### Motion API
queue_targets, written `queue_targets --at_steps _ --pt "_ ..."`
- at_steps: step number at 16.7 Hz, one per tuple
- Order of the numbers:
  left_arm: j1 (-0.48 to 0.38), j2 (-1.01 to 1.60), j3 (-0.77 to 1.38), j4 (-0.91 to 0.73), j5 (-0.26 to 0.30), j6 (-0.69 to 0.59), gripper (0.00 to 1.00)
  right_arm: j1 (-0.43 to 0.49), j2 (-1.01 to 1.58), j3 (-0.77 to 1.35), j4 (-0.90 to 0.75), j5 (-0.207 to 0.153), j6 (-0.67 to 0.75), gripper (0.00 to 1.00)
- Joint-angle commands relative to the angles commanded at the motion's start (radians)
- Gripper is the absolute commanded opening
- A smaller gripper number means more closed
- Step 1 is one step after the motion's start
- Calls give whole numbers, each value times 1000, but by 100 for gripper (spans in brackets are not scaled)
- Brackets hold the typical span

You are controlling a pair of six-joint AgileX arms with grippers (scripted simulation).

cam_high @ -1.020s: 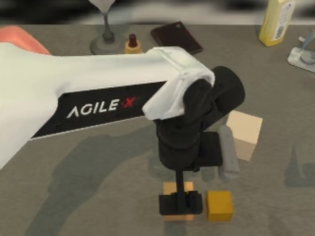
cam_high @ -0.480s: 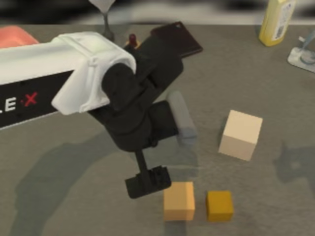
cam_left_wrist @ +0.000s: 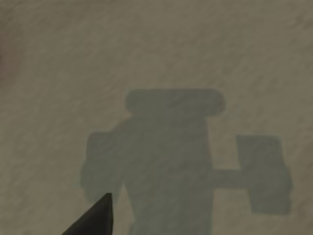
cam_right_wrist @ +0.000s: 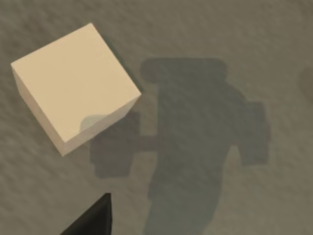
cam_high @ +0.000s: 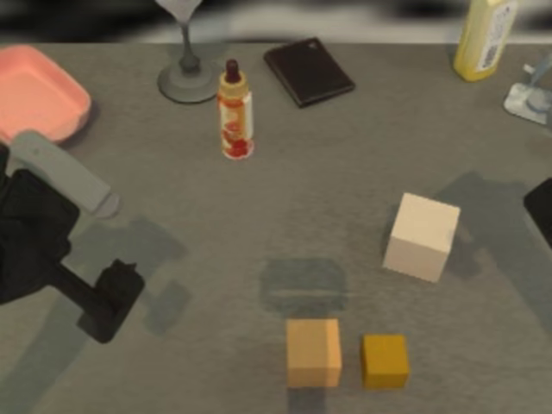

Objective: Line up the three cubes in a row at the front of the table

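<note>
The big cream cube (cam_high: 422,235) sat behind and right of the orange cube (cam_high: 313,351) and yellow cube (cam_high: 384,360) paired at the table's (cam_high: 259,241) front, nearer the right arm (cam_high: 541,209); whether either tool was open I could not tell.

- Grey-brown table (cam_high: 259,216), matte.
- Front: light-orange cube (cam_high: 313,352) just beside mustard-yellow cube (cam_high: 384,360).
- Behind, right: cream-beige cube (cam_high: 422,236).
- Rear: pink tray (cam_high: 39,90), dropper bottle (cam_high: 235,116), dark wallet (cam_high: 308,71), yellow bottle (cam_high: 486,36).

Two cubes (cam_high: 313,352) sit side by side at front, third (cam_high: 422,235) behind, right.
</note>
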Motion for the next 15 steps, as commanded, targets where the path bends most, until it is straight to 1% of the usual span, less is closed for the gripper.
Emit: queue_targets --at_steps 4,8,12,15 --pt "178 -388 -302 198 0 -123 100 75 402 303 -218 -1 -146 100" --pt "310 -676 -509 371 5 -220 100 136 713 559 -389 -1 -265 100" --pt "392 -858 -617 498 12 -288 100 175 916 731 -493 1 -342 100" --pt "412 -911 -642 534 15 -306 100 185 964 777 -519 2 -362 100"
